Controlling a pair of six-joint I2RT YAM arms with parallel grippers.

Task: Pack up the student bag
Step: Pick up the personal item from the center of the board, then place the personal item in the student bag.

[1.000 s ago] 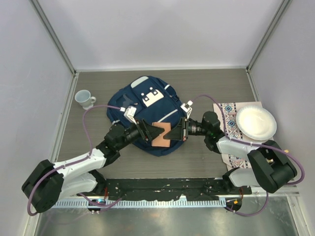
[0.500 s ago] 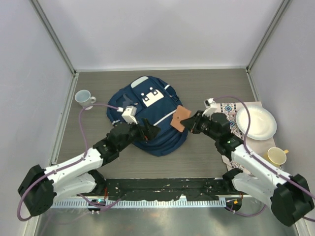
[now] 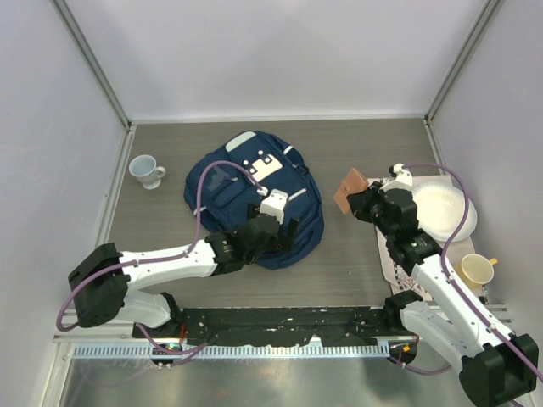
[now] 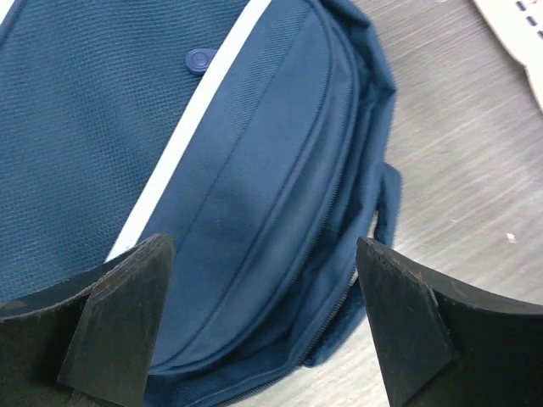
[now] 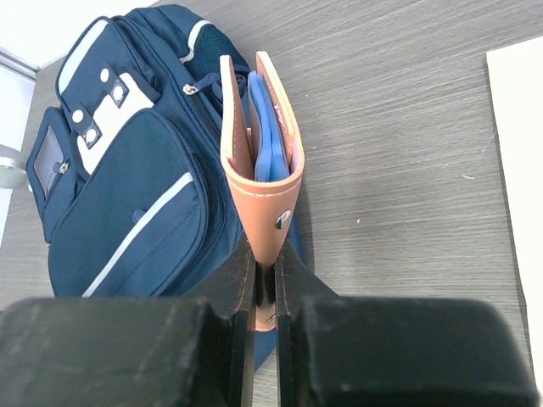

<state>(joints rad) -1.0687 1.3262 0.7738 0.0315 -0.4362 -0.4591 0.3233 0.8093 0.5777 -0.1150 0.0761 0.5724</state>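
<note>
Holding a tan leather wallet (image 5: 265, 212) clamped in my right gripper (image 5: 265, 292), just right of the student bag (image 3: 246, 195) lying mid-table. Left gripper (image 4: 263, 322) hovers, jaws apart, over its front pocket (image 4: 254, 212). Next, I reckon: spread that pocket, bring the wallet across.

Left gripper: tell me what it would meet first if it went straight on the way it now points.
The left gripper, open, points at the student bag; its front pocket shows ahead between the fingers, so it would probably meet that pocket first. Depth is unclear.
</note>
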